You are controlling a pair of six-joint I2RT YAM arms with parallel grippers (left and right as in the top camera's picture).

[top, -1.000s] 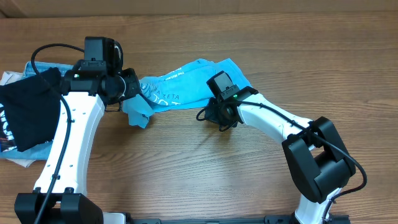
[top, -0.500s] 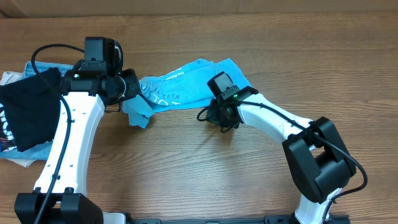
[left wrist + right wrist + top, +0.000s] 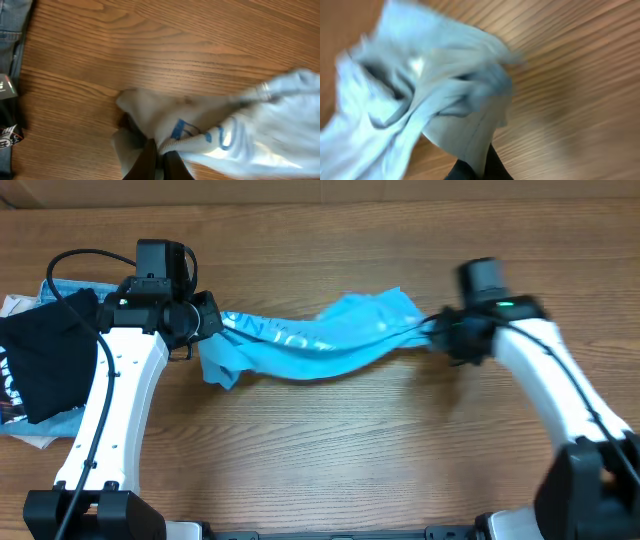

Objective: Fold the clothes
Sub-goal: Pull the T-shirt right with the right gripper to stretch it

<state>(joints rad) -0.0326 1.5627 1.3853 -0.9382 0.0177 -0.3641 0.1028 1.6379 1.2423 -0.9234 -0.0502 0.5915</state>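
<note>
Left gripper (image 3: 210,326) is pressed together on one end of the sky-blue T-shirt (image 3: 320,348), and the left wrist view shows its dark fingers (image 3: 148,161) nipping a bunched fold of the cloth (image 3: 225,135). Right gripper (image 3: 441,332) is likewise clamped on the opposite end, its fingers closed on a hanging gather of fabric (image 3: 435,100); that arm and its wrist view are blurred. The shirt lies at mid-desk, pulled out into a long, twisted band whose long axis runs left to right between the two grippers. It bows toward the near edge in the middle, and a loose flap drops just below the left gripper. White lettering (image 3: 262,330) runs along the band near its left end, but it is too crumpled to read; the left wrist view shows only a few blue letter shapes through the cloth. Well to the left, near the desk's (image 3: 330,450) edge, a black garment (image 3: 45,365) with white print lies on top of blue denim jeans (image 3: 12,22), apart from the shirt. The left arm's white link crosses in front of that pile.
</note>
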